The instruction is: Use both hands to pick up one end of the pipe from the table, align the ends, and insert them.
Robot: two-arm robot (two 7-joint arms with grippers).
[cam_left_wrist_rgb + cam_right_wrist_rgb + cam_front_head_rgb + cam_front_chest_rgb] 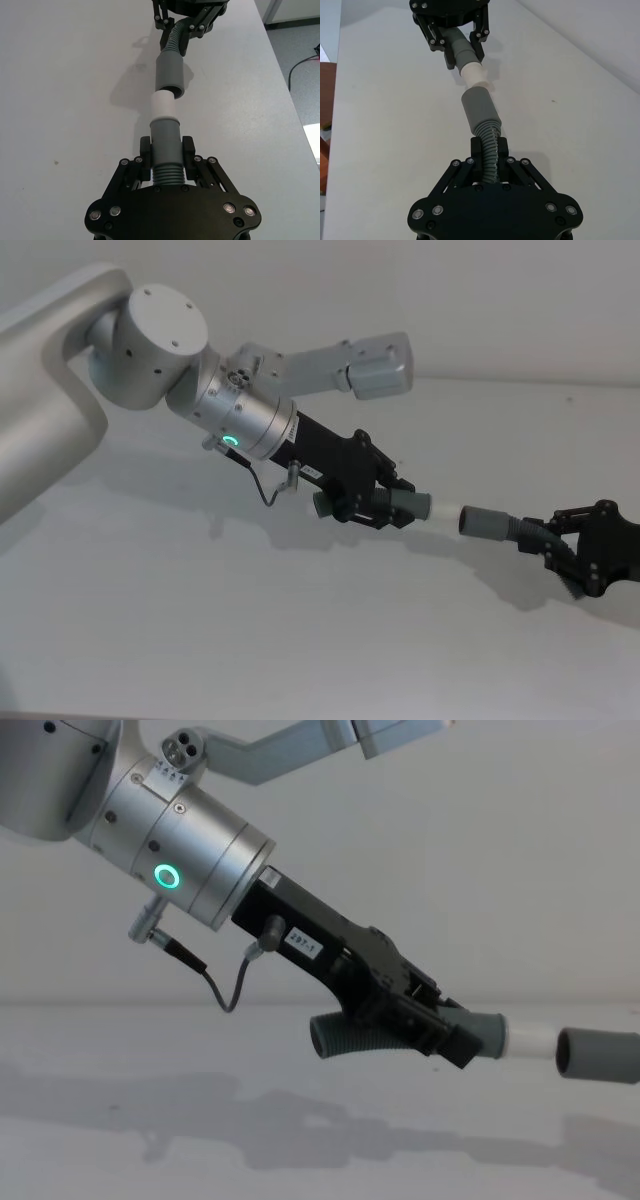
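We see our left gripper [166, 157] clamped on the curved ribbed piece [165, 150], its jaws pressing the ribs just behind the smooth collar, so the white spigot [163, 104] juts forward beyond the fingertips. Just past it, the open mouth [173, 91] of the second grey piece [170, 70] nearly meets the spigot, slightly off to one side. Farthest out, our right gripper [489, 150] is closed on that piece's ribbed tail. The head view shows both pieces held above the white table [300, 640]; the chest view reveals the curved piece's open ribbed end [325, 1036] behind the left jaws.
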